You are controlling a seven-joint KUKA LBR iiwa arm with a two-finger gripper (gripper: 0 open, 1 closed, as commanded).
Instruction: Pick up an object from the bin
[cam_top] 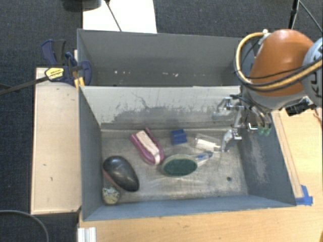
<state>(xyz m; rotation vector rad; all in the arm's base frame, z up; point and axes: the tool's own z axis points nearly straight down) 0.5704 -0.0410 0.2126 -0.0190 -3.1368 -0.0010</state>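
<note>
My gripper [226, 122] hangs over the bin's right side, near the back wall, open with nothing between its fingers. Just left of its lower fingertip [228, 137] lies a clear plastic piece with a white part [206, 144]. A dark green oval brush [179, 166] lies in front of that piece, with a small blue block [177, 136] further left.
A pink and purple oblong thing [147, 146] lies left of centre. A black oval object [121, 173] and a small yellowish ball [111, 194] sit in the front left corner. The arm with its orange cover stands over the bin's right rim.
</note>
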